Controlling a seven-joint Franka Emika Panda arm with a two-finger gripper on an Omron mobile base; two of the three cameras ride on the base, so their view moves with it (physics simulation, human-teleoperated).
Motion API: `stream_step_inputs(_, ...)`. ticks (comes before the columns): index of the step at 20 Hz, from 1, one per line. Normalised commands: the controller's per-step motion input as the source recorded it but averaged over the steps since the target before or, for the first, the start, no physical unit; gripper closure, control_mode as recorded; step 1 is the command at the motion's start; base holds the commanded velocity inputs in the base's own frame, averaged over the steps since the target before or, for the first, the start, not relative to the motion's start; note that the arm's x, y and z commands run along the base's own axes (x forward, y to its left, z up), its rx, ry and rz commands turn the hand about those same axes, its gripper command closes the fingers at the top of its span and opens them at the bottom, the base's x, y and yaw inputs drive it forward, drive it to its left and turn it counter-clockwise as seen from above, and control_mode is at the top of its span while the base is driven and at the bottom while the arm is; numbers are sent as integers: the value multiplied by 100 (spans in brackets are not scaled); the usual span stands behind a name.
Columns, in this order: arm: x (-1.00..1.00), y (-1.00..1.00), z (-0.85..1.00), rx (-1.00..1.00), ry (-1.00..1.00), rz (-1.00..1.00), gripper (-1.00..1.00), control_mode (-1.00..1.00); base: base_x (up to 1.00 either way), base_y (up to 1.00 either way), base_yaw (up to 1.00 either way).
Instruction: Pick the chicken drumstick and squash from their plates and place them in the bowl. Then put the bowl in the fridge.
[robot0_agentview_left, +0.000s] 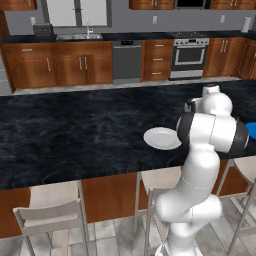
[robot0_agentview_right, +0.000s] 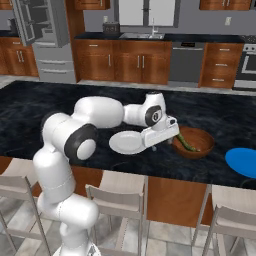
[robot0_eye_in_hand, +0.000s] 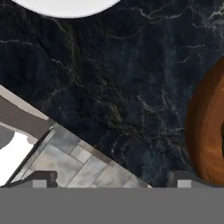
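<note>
- The fingers (robot0_eye_in_hand: 111, 179) stand spread as wide as they go, their two tips far apart at the bottom of the hand view, with nothing held between them and nothing touched.
- In the right base view the fingers (robot0_agentview_right: 159, 145) hang just above the dark marble worktop (robot0_agentview_right: 100, 102), near its front edge, between the white plate (robot0_agentview_right: 126, 142) and the bowl (robot0_agentview_right: 193, 142).
- The hand view looks down on bare worktop (robot0_eye_in_hand: 113, 78), with the white plate's rim (robot0_eye_in_hand: 65, 8) at the top edge, the bowl's brown wall (robot0_eye_in_hand: 208, 127) at the right, and floor tiles (robot0_eye_in_hand: 74, 162) past the worktop's front edge.
- The right base view shows the squash (robot0_agentview_right: 185, 142) lying in the bowl, leaning against its wall; whether the drumstick is in there too I cannot tell.
- The blue plate (robot0_agentview_right: 243, 161) sits near the worktop's front right corner, apart from the bowl.
- The fridge (robot0_agentview_right: 42, 37) stands at the back left, its door open.
- The left base view shows the white plate (robot0_agentview_left: 161, 137) bare, and a sliver of the blue plate (robot0_agentview_left: 251, 129) past the arm.
</note>
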Motion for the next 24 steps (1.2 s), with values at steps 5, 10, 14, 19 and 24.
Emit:
stream_step_inputs(5, 29, -11, -15, 0, -13, -4, -100, -100, 0, 0, 0)
stream_step_inputs(10, 24, -19, -16, 0, -28, -3, -100, -100, 0, 0, 0)
stream_step_inputs(14, 33, -20, -15, -1, -17, -9, -100, -100, 0, 0, 0)
stream_step_inputs(19, 45, -14, -16, -11, 7, -13, -100, -100, 0, 0, 0)
stream_step_inputs(24, 42, -16, -15, -9, 18, -10, -100, -100, 0, 0, 0)
